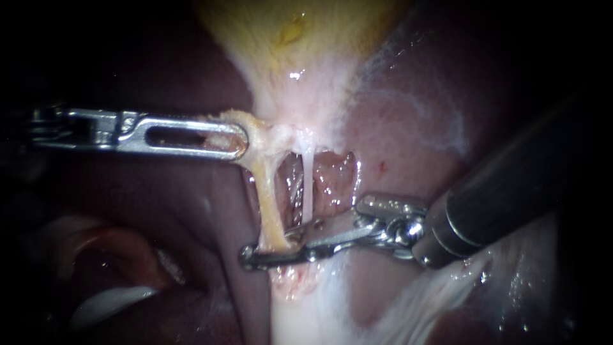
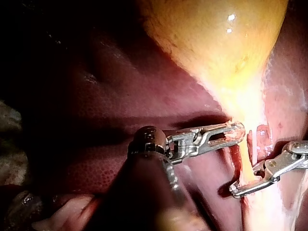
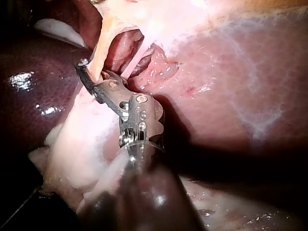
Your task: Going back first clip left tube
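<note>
Endoscope view: left instrument (image 1: 239, 142) jaws clamped on neck tissue (image 1: 260, 135) at 9 o'clock, right instrument (image 1: 281, 249) jaws slightly apart astride the lower end of the left tube (image 1: 268, 191) near 6 o'clock; recommend a straight withdrawal toward 3 o'clock, without snagging the tube.

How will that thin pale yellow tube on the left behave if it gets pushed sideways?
Probably springy, with little give: the thin pale yellow left tube is stretched nearly straight between the gallbladder neck, gripped by the left instrument, and the right instrument. Likely slippery, since wet tissue around it glistens. Possibly fragile, being so thin.
</note>
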`<state>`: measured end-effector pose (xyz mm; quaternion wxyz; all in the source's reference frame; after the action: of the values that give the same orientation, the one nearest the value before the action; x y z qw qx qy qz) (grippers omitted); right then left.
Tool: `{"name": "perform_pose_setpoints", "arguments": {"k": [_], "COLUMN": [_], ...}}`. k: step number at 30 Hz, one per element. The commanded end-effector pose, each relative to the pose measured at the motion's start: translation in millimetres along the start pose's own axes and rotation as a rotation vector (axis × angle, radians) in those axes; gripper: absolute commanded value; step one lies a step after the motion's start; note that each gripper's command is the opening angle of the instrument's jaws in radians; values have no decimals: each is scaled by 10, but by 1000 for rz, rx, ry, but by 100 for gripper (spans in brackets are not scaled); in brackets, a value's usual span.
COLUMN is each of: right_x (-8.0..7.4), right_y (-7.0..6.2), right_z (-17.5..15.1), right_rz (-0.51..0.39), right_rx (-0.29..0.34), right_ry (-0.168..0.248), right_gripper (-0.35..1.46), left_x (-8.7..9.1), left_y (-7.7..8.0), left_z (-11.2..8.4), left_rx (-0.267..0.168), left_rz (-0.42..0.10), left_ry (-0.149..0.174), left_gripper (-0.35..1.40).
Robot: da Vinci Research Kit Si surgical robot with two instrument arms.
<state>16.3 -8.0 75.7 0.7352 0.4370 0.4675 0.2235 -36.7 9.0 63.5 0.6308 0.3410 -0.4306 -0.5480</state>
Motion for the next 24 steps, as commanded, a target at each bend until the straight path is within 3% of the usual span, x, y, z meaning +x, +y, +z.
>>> {"name": "perform_pose_setpoints", "arguments": {"k": [1,9,10,11,14,16,19,24], "right_x": [0,0,0,1,7,9,10,11], "right_y": [0,0,0,-1,-5,-7,-9,-8], "right_z": [0,0,0,0,0,2,5,6], "right_rz": [0,6,-30,-70,-234,-280,-311,-369], "right_rx": [0,0,-1,0,-20,-22,-26,-71], "right_ry": [0,0,0,-2,1,9,39,48], "right_gripper": [-35,-35,-35,-30,15,36,43,48], "left_x": [0,0,0,0,0,0,0,0], "left_y": [0,0,0,0,0,0,0,0], "left_z": [0,0,0,0,0,0,0,0], "left_rx": [0,0,0,0,0,0,0,0], "left_rz": [0,0,0,0,0,0,0,0], "left_ry": [0,0,0,0,0,0,0,0], "left_gripper": [-35,-35,-35,-35,-35,-35,-35,-35]}}
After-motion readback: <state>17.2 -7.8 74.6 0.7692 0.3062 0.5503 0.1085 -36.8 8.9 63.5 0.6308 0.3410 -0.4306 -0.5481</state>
